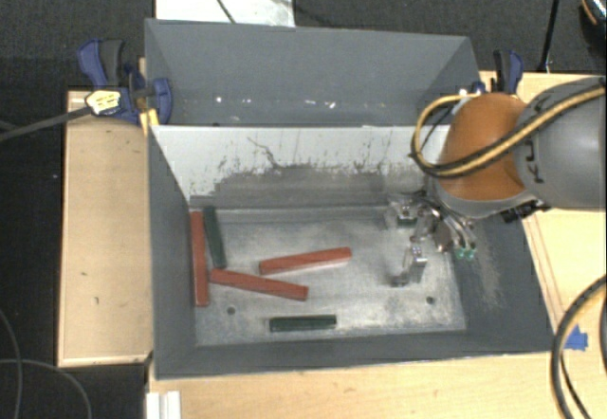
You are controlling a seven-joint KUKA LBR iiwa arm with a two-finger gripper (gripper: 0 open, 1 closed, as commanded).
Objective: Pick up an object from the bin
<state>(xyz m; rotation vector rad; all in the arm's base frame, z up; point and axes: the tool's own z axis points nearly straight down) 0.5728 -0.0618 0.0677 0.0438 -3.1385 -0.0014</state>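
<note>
Camera view: jaws low over floor of grey metal bin (pixel 303 76), right of nearest red-brown flat stick (pixel 303 262); whether apart or together, cannot tell.

Sticks (pixel 258 284) in bin (pixel 313 76) left half; claw (pixel 414 265) at right, well apart.

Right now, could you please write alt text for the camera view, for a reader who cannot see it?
The robot's gripper hangs over the bare right part of the floor of a grey bin. Three red sticks and two dark green sticks lie on the left and middle of the floor, apart from the gripper.
</note>
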